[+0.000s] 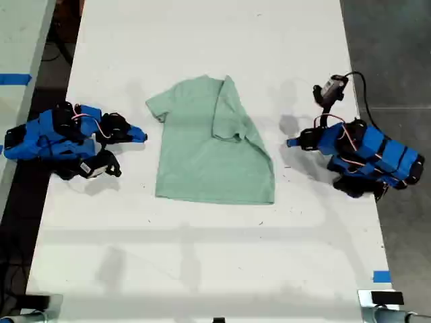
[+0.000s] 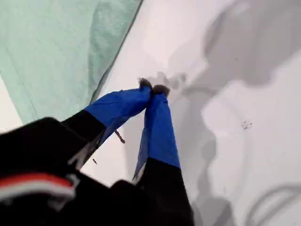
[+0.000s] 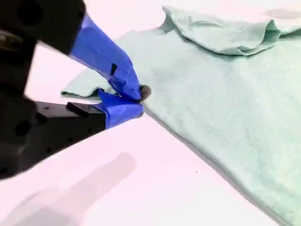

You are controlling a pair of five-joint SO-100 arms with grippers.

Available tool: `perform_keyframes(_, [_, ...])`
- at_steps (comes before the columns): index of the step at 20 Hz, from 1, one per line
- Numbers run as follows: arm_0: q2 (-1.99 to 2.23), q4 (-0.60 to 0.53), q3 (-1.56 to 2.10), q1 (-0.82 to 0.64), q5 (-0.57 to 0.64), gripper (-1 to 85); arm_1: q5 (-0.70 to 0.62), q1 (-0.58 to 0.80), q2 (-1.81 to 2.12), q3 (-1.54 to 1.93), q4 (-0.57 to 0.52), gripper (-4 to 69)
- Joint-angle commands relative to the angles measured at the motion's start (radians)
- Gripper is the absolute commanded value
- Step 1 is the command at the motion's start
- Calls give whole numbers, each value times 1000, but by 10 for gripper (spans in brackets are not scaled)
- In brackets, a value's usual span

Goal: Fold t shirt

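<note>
Roughly mid-counter (image 1: 202, 256): t shirt (image 1: 202, 161), spread flat, sleeve on the exterior view's right folded in over the body. Just off the cloth, toward the counter's edge on the exterior view's right: my first end effector (image 1: 291, 142), tips pinched together, gripping nothing. Near the opposite sleeve: my second end effector (image 1: 141, 136), likewise closed and empty.

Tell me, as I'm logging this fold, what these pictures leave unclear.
- T shirt under its folded flap: exterior view, the flap covers it.
- Most of the shirt: first wrist view, cut by the edge.
- Whether my second gripper touches cloth: second wrist view, its tips hide the contact.
</note>
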Motion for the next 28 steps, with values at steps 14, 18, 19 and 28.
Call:
perform_keyframes(14, [8, -26, -169, -232, 241, -2, 12, 89, 11, 8, -8, 10])
perform_keyframes(18, [-255, -21, -420, -164, 106, -2, 9, 91, 11, 8, -9, 10])
perform_keyframes(19, [-416, -12, -531, -186, 129, -2, 8, 89, 11, 8, -11, 10])
perform_keyframes(28, [-1560, 115, -1287, -586, 617, 140, 2, 86, 11, 8, -14, 10])
